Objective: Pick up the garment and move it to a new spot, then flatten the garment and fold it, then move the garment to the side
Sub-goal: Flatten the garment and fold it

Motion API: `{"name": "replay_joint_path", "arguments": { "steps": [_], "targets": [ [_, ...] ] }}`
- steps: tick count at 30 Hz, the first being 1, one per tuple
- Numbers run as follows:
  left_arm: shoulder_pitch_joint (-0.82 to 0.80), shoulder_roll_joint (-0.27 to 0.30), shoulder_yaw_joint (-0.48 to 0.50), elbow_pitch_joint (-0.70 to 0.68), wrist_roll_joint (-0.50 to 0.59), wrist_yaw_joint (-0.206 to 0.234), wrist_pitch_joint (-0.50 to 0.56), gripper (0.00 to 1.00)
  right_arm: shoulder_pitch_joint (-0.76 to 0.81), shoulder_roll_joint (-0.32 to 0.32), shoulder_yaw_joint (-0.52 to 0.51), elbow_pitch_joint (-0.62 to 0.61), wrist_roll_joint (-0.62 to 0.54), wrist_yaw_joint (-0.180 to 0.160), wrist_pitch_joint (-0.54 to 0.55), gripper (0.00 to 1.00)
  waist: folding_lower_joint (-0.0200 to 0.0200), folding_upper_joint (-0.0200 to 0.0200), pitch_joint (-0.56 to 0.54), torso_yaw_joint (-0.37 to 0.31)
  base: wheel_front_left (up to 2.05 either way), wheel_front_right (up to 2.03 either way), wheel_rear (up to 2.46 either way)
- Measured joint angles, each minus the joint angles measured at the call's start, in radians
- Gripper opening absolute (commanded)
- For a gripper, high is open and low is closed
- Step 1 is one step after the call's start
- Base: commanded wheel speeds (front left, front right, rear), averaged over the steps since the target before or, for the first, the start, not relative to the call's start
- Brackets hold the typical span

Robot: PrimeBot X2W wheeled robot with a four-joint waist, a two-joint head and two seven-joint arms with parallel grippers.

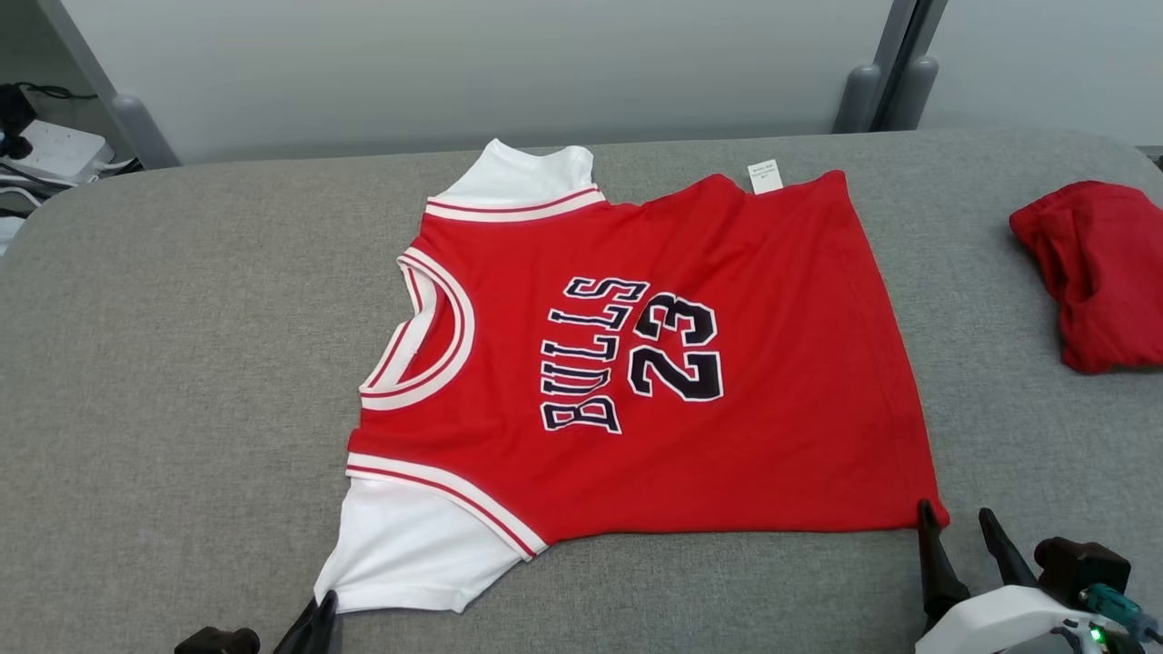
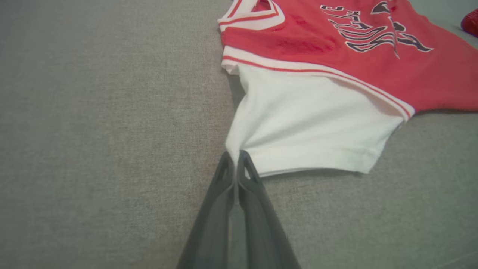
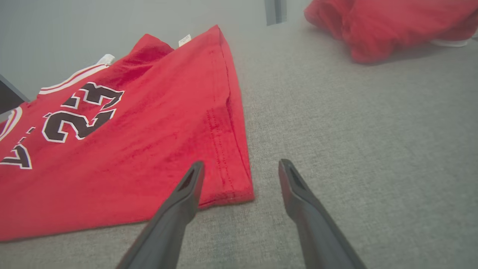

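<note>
Left gripper (image 2: pixel 235 156) clamped on jersey (image 1: pixel 727 409) sleeve; right gripper (image 3: pixel 241 164) apart at hem corner

Grey fabric surface (image 1: pixel 182 381) under a flat red jersey (image 1: pixel 781 381) and red bundle (image 1: pixel 1104 272).

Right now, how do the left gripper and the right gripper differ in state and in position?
The left gripper is shut, pinching the corner of the white sleeve of the jersey; the right gripper is open and holds nothing. The left gripper is at the sleeve end; the right gripper stands around the red hem corner. Both sit low at the jersey's near edge.
</note>
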Motion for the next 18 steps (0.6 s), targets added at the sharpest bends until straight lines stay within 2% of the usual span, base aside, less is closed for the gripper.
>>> {"name": "replay_joint_path", "arguments": {
  "steps": [5,8,9,10,12,18],
  "targets": [
    [0.0,0.005,-0.003,-0.005,-0.007,-0.005,0.0,0.0,-0.034,0.0,0.012,0.069,0.02,0.0,0.0,1.0,0.0,0.0,0.008,0.004,0.0,0.0,0.0],
    [0.0,0.006,-0.008,-0.006,-0.007,-0.005,0.0,0.0,-0.047,0.0,0.022,0.092,0.026,0.0,0.0,0.68,0.0,0.0,0.01,0.004,0.0,0.0,0.0],
    [0.0,0.007,-0.01,-0.006,-0.007,-0.005,0.0,0.0,-0.049,0.001,0.025,0.1,0.031,0.0,0.0,0.49,0.0,0.0,0.009,0.004,0.0,0.0,0.0],
    [0.0,0.007,-0.012,-0.006,-0.007,-0.005,0.0,0.0,-0.049,0.001,0.027,0.106,0.033,0.0,0.0,0.43,0.0,0.0,0.008,0.004,0.0,0.0,0.0],
    [0.0,0.009,-0.013,-0.006,-0.008,-0.005,0.0,0.0,-0.049,0.0,0.031,0.115,0.035,0.0,0.0,0.0,0.0,0.0,0.007,0.004,0.0,0.0,0.0],
    [0.0,0.015,-0.021,-0.02,-0.017,-0.005,0.0,0.0,-0.048,0.0,0.037,0.111,0.029,0.0,0.0,0.0,0.0,0.0,0.006,0.002,0.0,0.0,0.0]
  ]
}}
